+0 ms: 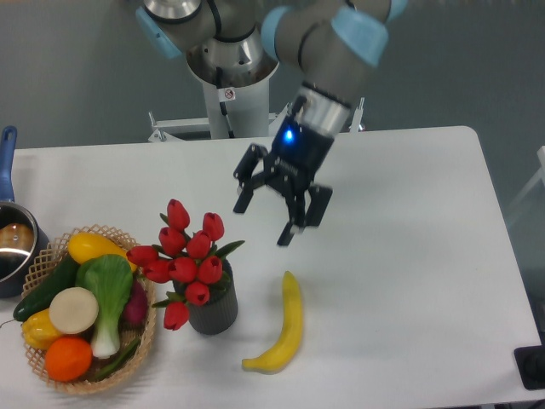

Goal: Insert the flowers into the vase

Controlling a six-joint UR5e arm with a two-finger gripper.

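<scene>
flowers (189, 260): red tulip bunch, sitting in the vase at lower centre-left of the frame. The bundle's long axis runs roughly up and down in the picture, leaning a bit toward the upper left; top buds point up, one bud droops down the vase's left side

vase (215, 312): short dark grey ribbed cylinder, upright on the desk, mostly covered on top by the buds and little green leaves

gripper (267, 217): hangs above the desk near the middle of the frame, up and to the right of the flowers, clear of them. Fingers spread wide apart and pointing down toward the lower left, nothing between them. Blue light glowing on the wrist

banana (283, 330): yellow, lying on the desk just right of the vase, not touching it, long axis near vertical in the frame with the lower end curling left

basket (51, 256): woven, lower left, just beside the flowers; loaded with veg and fruit, bok choy, orange, cucumber, yellow peppers

pot (13, 243): metal, blue handle, at the left edge behind the basket

desk (409, 256): white, the right half bare

in the way: between gripper and flowers just open desk
</scene>
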